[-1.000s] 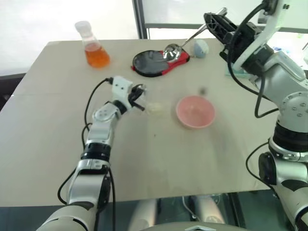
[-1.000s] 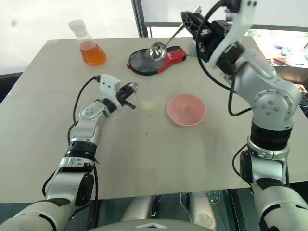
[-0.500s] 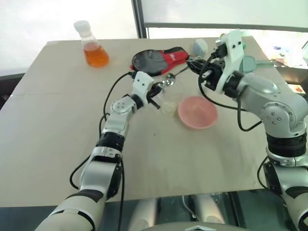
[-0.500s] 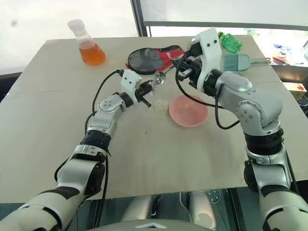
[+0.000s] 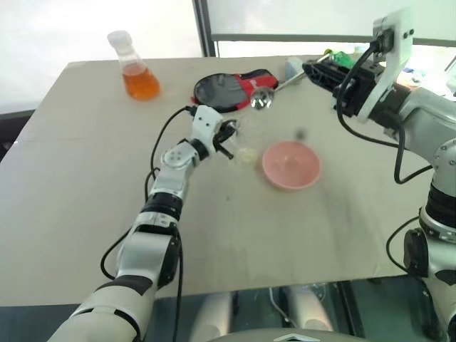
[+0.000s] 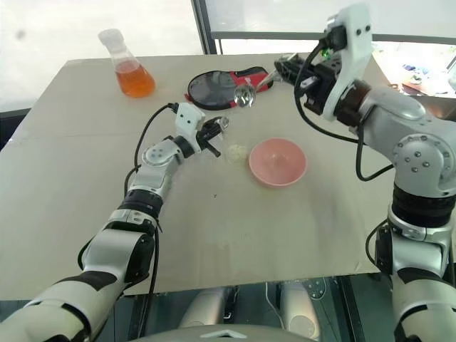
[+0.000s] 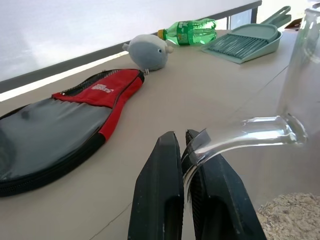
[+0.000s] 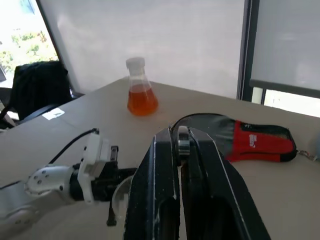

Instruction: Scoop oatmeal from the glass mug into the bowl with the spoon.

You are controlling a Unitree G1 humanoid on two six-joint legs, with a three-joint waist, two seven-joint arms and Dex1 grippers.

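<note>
On the table (image 5: 85, 185), nearest to you among the things is the pink bowl (image 5: 290, 165), which sits a little right of the middle. Just beside it on the left you see the glass mug (image 5: 247, 141), standing upright on the table, with the pale oatmeal (image 5: 246, 156) lying in its bottom; in the left wrist view the oatmeal (image 7: 292, 215) shows as a flaky heap behind the clear wall. Your left gripper (image 5: 226, 140) reaches in from the left, and its two black fingers (image 7: 159, 190) are pressed together on the mug's handle, which comes out of the glass and passes between them. A little farther, above the table and above the gap between the mug and the black-and-red case (image 5: 231, 87), hangs the small oval head of the spoon (image 5: 262, 99). Its thin handle runs up to the right into your right gripper (image 5: 312, 70), whose fingers (image 8: 157, 200) are closed on the handle; the spoon is in the air and touches neither the mug nor the bowl. At the far left of the table stands a conical flask (image 5: 135, 68) with orange liquid. At the far right side you find a grey round soft toy (image 7: 147, 51), a green bottle (image 7: 189, 31) lying down and a grey-green dustpan (image 7: 245, 40).
</note>
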